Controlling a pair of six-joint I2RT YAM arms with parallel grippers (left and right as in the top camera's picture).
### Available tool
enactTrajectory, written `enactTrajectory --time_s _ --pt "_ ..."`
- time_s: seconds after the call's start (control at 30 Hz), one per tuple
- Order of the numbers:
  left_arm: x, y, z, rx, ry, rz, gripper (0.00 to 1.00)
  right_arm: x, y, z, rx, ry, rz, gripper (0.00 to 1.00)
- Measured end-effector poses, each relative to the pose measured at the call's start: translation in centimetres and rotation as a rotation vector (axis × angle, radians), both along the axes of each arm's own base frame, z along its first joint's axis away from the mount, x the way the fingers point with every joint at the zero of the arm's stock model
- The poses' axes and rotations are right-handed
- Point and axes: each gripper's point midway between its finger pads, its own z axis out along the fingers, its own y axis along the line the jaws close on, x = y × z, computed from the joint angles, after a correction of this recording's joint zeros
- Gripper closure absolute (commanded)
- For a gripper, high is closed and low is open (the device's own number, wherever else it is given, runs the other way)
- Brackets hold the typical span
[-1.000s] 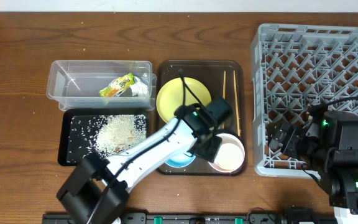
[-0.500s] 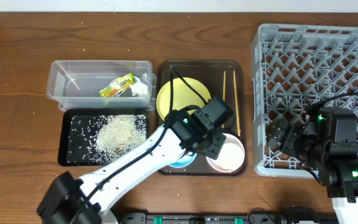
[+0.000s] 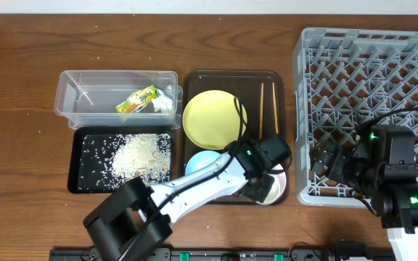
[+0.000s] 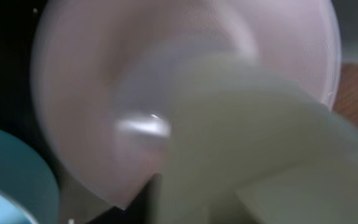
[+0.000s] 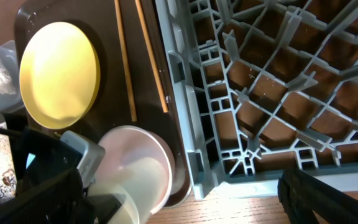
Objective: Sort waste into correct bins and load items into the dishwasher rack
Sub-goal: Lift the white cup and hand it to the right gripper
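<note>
The fingers (image 4: 247,124) of our left gripper (image 3: 264,184) sit down at the small white bowl (image 5: 126,149) on the brown tray (image 3: 252,90), beside the blue bowl (image 3: 202,161). We cannot tell how far they are spread. Our right gripper (image 3: 325,162) hovers over the dishwasher rack (image 3: 300,109), near its corner, and it is wide open.

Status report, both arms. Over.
Left gripper at white bowl, grip unclear. Right gripper over rack edge, jaws wide open. Plate, chopsticks not yet loaded.
</note>
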Motion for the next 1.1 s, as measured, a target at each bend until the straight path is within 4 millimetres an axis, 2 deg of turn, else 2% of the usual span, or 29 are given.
enactTrajectory --time_s 0.17,0.27,0.33,0.53,0.67,0.8,0.9,1.1 --pt "0.9 1.1 1.2 -0.002 -0.001 0.038 0.94 0.1 0.3 0.2 0.005 -0.013 0.031 0.02" --pt "2.2 2.0 3.5 -0.052 -0.028 0.085 0.94 0.3 0.9 0.4 0.013 -0.034 0.075 0.04" --pt "3.2 2.4 5.8 -0.119 -0.053 0.119 0.94 0.6 1.3 0.7 0.020 -0.054 0.107 0.06" --pt "5.9 5.1 14.9 -0.428 -0.106 0.202 0.94 1.3 3.7 2.6 0.075 -0.174 0.291 0.06" --pt "6.4 6.9 20.5 -0.696 -0.066 0.200 0.94 1.5 6.7 5.3 0.164 -0.321 0.485 0.07" --pt "5.1 7.3 24.7 -0.928 0.021 0.120 0.94 0.9 10.1 9.2 0.301 -0.513 0.710 0.06" --pt "3.9 7.2 26.4 -1.030 0.092 0.061 0.94 -0.7 12.6 12.7 0.408 -0.675 0.913 0.06" --pt "2.6 7.0 27.9 -1.112 0.158 0.003 0.94 -3.6 15.3 16.5 0.515 -0.837 1.149 0.08"
